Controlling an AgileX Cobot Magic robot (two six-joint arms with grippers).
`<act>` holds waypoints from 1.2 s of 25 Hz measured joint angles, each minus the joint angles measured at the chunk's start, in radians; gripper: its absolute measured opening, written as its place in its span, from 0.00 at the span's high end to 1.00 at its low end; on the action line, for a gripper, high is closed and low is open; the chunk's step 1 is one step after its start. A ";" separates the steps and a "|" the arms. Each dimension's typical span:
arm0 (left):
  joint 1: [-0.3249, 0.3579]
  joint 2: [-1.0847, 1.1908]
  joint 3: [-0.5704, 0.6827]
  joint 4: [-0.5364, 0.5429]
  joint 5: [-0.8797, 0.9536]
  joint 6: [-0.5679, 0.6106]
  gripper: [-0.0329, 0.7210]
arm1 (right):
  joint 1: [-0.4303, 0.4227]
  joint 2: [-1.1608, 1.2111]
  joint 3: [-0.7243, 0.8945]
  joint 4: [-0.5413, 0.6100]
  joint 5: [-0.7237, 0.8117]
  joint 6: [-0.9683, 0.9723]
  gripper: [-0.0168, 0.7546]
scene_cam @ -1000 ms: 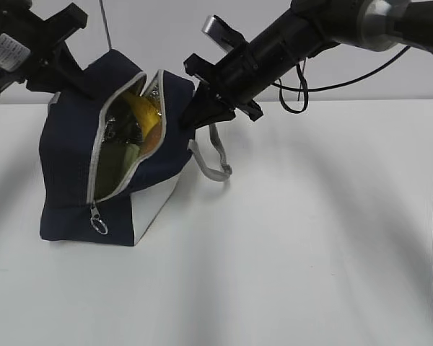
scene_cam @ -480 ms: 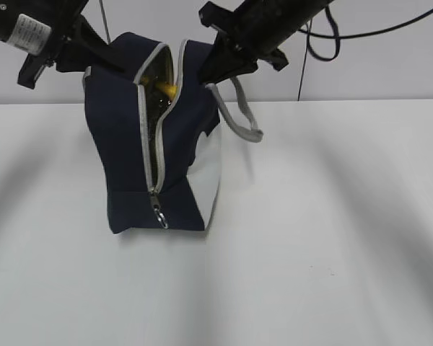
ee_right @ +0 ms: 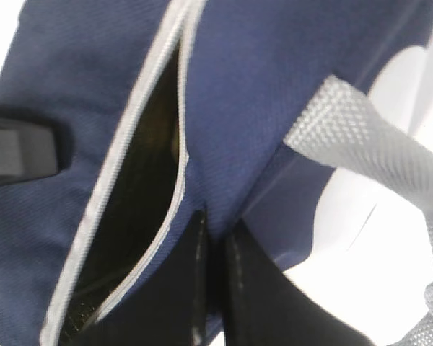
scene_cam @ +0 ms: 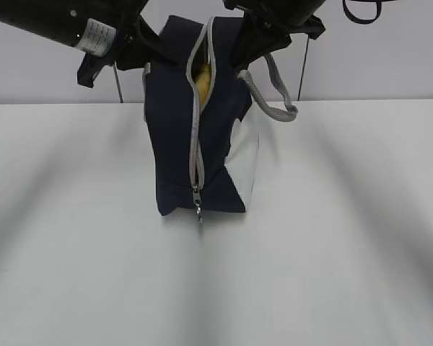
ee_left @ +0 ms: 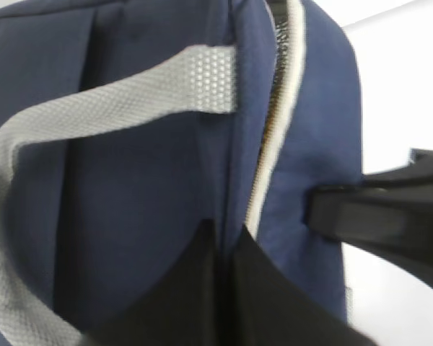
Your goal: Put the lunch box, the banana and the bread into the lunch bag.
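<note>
The navy lunch bag (scene_cam: 173, 137) with a white side panel (scene_cam: 247, 158) stands tall near the middle of the table, held at its top from both sides. My left gripper (scene_cam: 150, 54) is shut on the bag's fabric (ee_left: 159, 173) left of the zipper. My right gripper (scene_cam: 247, 54) is shut on the fabric (ee_right: 267, 94) right of the zipper. The grey zipper (scene_cam: 196, 137) gapes near the top, and a bit of yellow, the banana (scene_cam: 200, 76), shows inside. The lunch box and the bread are hidden. The ring pull (scene_cam: 200, 211) hangs at the bottom.
A grey strap handle (scene_cam: 274, 97) hangs off the bag's right side; another shows in the left wrist view (ee_left: 94, 108). The white table (scene_cam: 332, 252) spreads in front and to both sides. A pale wall stands behind. Black cables hang at the upper right.
Both grippers have lifted the bag's top and carried it rightward; the bag has gone from leaning open to standing upright, and the opening has narrowed to a slit.
</note>
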 joint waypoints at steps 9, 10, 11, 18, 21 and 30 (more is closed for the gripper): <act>-0.003 0.082 0.000 -0.076 -0.020 0.000 0.96 | 0.000 0.044 0.000 -0.028 0.005 0.008 0.99; -0.003 0.086 0.000 -0.079 -0.020 0.000 0.96 | 0.000 0.048 0.000 -0.028 0.005 0.008 0.99; -0.003 0.090 0.000 -0.084 -0.020 0.000 0.96 | 0.000 0.052 0.000 -0.028 0.003 0.008 0.99; -0.003 0.108 0.000 -0.092 -0.033 0.000 0.96 | 0.000 0.055 0.000 -0.067 0.002 0.010 0.98; -0.004 0.111 0.000 -0.092 -0.044 0.000 0.94 | 0.000 0.055 0.000 -0.077 0.002 0.010 0.90; 0.014 0.111 0.000 -0.090 0.000 0.000 0.51 | 0.000 0.047 -0.003 -0.076 -0.001 0.010 0.32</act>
